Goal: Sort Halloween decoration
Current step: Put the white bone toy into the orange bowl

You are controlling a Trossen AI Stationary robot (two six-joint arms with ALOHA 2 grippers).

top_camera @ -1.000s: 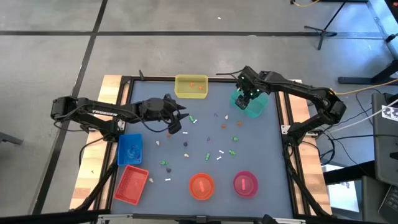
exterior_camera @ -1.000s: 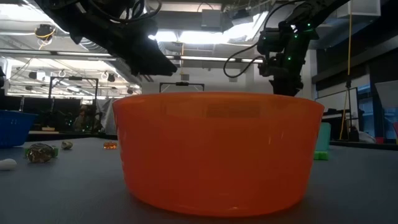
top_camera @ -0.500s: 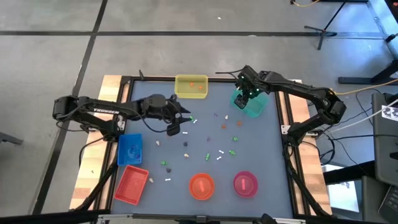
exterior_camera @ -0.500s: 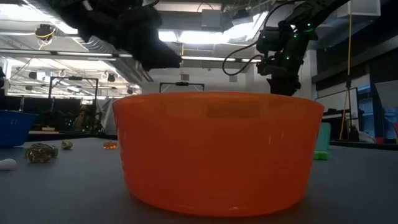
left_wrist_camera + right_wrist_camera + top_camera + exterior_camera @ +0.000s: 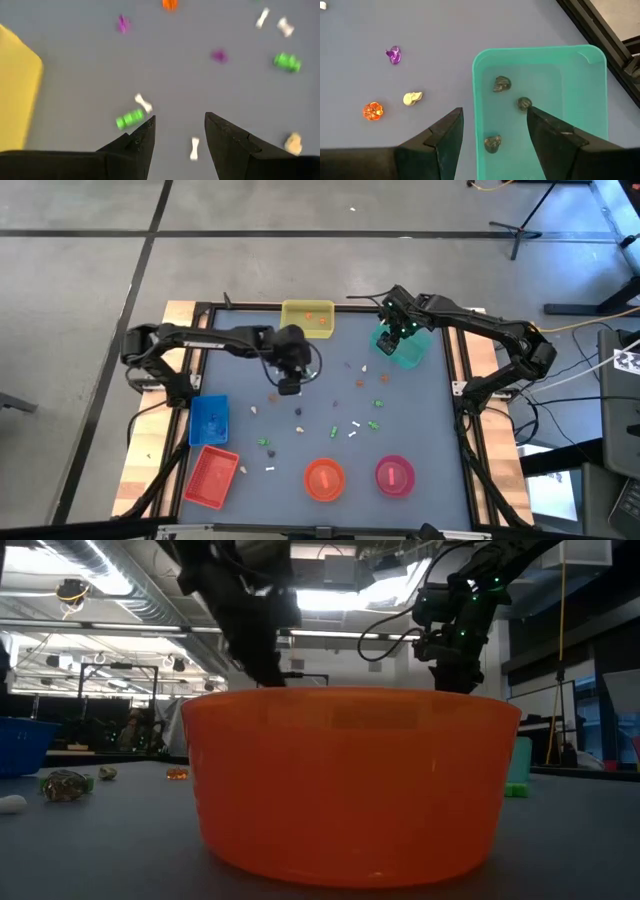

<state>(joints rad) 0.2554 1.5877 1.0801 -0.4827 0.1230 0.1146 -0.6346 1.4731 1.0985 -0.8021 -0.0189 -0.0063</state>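
Note:
Tiny trinkets [image 5: 335, 430] lie scattered on the grey table: green, white, orange, purple and beige. My left gripper [image 5: 288, 387] hangs open above the table's middle-left. In its wrist view [image 5: 179, 125] a white bone [image 5: 194, 148] lies between the fingers and a green piece [image 5: 129, 120] beside one finger, neither touched. My right gripper [image 5: 399, 334] is open over the teal tray [image 5: 404, 352]. Its wrist view [image 5: 495, 116] shows three dark grey trinkets [image 5: 502, 83] on the tray's floor.
A yellow tray [image 5: 307, 319] with orange pieces stands at the far edge. A blue tray [image 5: 208, 420] and a red tray [image 5: 212, 476] stand near left. An orange bowl [image 5: 324, 479] and a pink bowl [image 5: 394, 475] stand at the near edge. The orange bowl [image 5: 350, 785] fills the low view.
My left arm has lowered its gripper. Its gripper has tipped from nearly level to pointing down over the trinkets.

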